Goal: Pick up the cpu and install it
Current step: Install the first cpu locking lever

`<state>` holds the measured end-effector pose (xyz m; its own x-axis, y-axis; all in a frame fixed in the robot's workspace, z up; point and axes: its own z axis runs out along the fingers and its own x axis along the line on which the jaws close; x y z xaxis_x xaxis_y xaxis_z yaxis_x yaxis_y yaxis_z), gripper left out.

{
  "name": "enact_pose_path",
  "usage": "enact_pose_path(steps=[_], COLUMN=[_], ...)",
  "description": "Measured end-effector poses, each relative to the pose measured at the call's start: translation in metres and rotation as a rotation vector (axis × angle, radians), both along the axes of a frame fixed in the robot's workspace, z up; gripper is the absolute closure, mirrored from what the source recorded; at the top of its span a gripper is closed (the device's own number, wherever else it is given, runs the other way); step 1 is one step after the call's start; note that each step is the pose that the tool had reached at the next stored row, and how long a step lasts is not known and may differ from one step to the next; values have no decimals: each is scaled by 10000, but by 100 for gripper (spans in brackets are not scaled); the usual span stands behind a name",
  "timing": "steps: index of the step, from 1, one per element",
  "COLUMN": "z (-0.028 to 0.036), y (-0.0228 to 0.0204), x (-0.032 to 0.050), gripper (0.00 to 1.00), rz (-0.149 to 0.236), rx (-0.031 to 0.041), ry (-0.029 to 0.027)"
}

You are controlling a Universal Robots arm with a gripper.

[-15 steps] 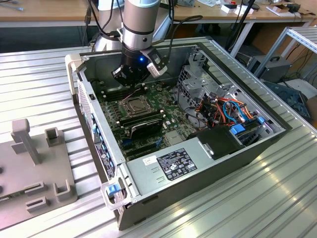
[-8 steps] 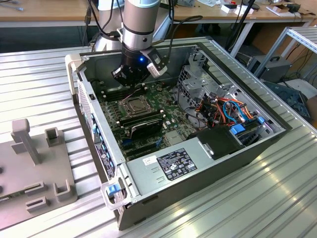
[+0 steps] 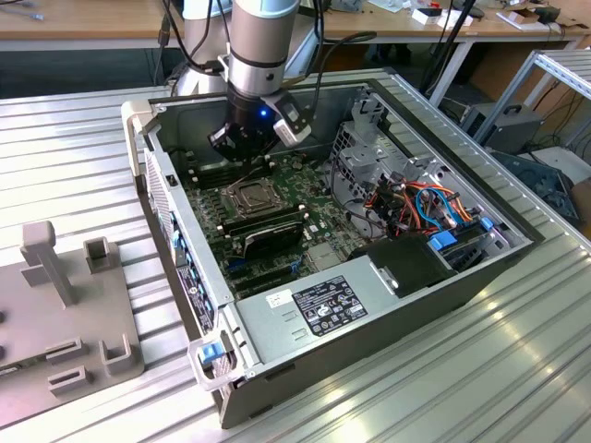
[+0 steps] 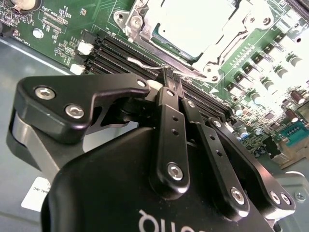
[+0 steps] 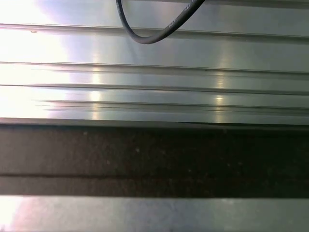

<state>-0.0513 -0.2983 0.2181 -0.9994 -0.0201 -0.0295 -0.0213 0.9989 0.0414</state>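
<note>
End effector [image 4: 175, 89] pinched above matte silver cpu [image 4: 195, 26].

An open computer case [image 3: 277, 369] lies on the table [image 3: 480, 388]. The motherboard [image 3: 314, 226] sits inside it, with the socket [image 3: 251, 196] near its middle and the cpu [image 4: 193, 24] seated in that socket. The power supply [image 3: 319, 309] fills the case's near end. Cables [image 3: 416, 208] and drive bays lie toward the exterior view's right. A fixture block [image 3: 65, 305] stands on the table at the exterior view's left. The pincer [image 4: 175, 94] hangs just beside the socket, over the memory slots [image 4: 120, 50].
</note>
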Motion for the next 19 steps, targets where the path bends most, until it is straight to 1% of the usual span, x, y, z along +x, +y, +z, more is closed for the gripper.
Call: enact_pose_path(steps=[5,19], z=[-23,-53], y=[0,1], x=[13,63], gripper=[89,89], rz=[0,-2], rx=[-2,-39], ry=[0,-1])
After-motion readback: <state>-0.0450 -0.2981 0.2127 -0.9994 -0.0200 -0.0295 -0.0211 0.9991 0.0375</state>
